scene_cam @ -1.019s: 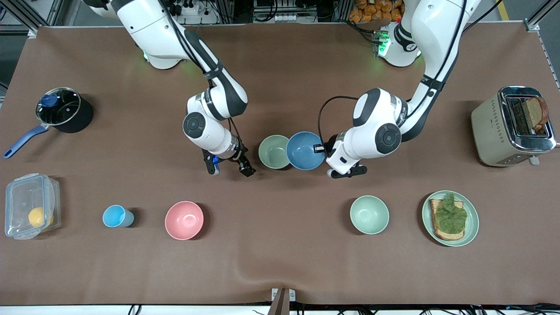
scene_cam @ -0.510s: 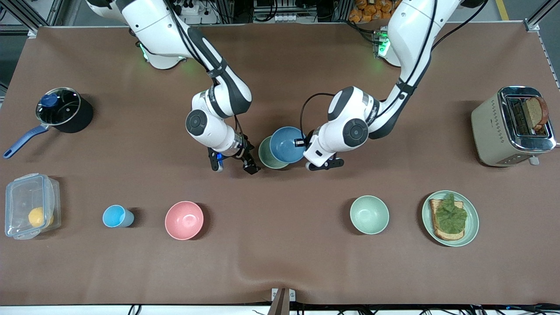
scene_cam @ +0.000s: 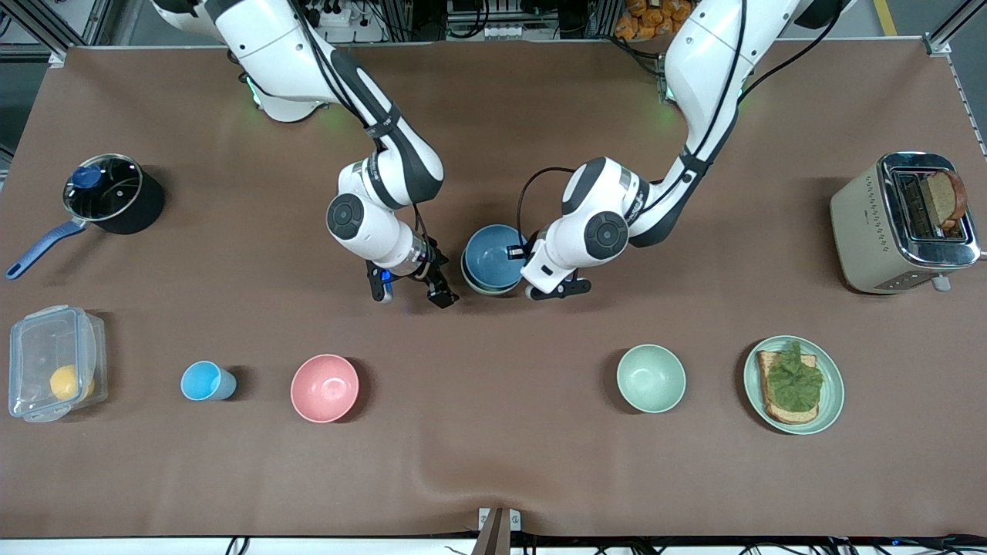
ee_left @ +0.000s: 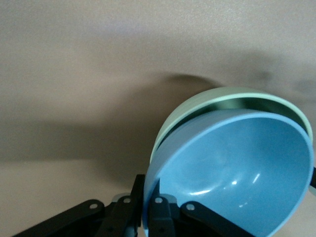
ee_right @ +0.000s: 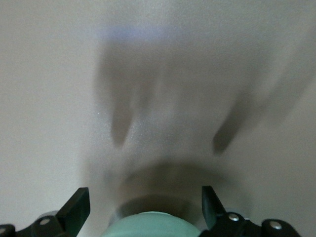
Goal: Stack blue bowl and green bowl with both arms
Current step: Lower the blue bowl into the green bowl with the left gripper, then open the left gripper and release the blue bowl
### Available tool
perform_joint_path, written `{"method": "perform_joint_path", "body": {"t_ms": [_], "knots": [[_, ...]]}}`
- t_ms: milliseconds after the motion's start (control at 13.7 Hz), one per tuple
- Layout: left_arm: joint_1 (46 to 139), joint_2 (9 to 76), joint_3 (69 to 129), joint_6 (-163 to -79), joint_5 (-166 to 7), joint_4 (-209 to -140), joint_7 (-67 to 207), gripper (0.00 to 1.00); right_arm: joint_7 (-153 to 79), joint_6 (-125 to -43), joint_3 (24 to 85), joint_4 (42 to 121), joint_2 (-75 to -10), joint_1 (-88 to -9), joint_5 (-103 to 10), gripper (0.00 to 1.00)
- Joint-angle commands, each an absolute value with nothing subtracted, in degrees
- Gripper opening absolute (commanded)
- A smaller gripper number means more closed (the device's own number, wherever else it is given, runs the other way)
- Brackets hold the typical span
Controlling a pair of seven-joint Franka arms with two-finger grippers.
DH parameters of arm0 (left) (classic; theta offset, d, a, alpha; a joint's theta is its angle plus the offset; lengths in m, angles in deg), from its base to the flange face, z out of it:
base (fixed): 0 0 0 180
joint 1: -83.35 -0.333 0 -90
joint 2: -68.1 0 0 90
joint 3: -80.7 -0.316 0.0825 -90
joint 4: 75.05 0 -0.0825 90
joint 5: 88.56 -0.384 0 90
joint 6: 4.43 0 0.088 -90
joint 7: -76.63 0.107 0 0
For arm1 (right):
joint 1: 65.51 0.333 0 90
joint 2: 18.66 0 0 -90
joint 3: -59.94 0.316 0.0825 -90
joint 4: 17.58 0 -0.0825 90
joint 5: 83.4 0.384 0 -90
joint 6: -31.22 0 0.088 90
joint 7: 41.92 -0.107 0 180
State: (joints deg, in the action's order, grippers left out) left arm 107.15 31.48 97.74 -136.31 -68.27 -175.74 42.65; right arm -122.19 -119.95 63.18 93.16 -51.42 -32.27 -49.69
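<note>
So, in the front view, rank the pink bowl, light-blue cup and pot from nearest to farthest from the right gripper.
Right gripper hovers open beside the stacked bowls.
1. Pink bowl, nearer the camera.
2. Light-blue cup, farther toward the right arm's end.
3. Pot, by that end.

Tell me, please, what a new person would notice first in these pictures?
At the table's middle, the left tool is shut on the rim of the blue bowl, holding it over the green bowl, almost nested. Beside the bowls, toward the right arm's end, the right tool hangs open and empty.
</note>
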Motion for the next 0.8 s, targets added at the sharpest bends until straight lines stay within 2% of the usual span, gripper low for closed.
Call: {"method": "perform_joint_path", "body": {"t_ms": [0, 364, 437, 510, 583, 728], "knots": [[107.87, 29.78, 97.31, -136.45, -67.81, -172.8, 39.9, 0.0, -121.02, -120.57, 63.19, 93.61, -51.26, -32.29, -47.98, 1.0], [108.58, 28.55, 97.23, -136.45, -67.81, -170.42, 38.4, 0.0, -120.85, -120.04, 63.19, 93.69, -50.83, -32.64, -47.98, 1.0], [108.58, 28.46, 97.23, -136.45, -67.9, -170.42, 38.48, 0.22, -120.76, -120.04, 63.19, 93.87, -50.82, -32.64, -47.98, 1.0], [108.58, 28.46, 97.23, -136.45, -69.29, -170.42, 38.57, 0.57, -120.76, -120.04, 63.19, 93.96, -50.74, -32.64, -48.07, 1.0], [108.67, 28.55, 97.31, -136.45, -72.44, -170.42, 38.31, 1.0, -120.76, -120.04, 63.19, 94.04, -50.74, -32.73, -47.98, 1.0], [109.37, 29.07, 97.31, -136.36, -76.59, -170.42, 36.65, 1.0, -120.67, -120.04, 63.19, 94.04, -50.65, -32.73, -47.98, 1.0]]}}
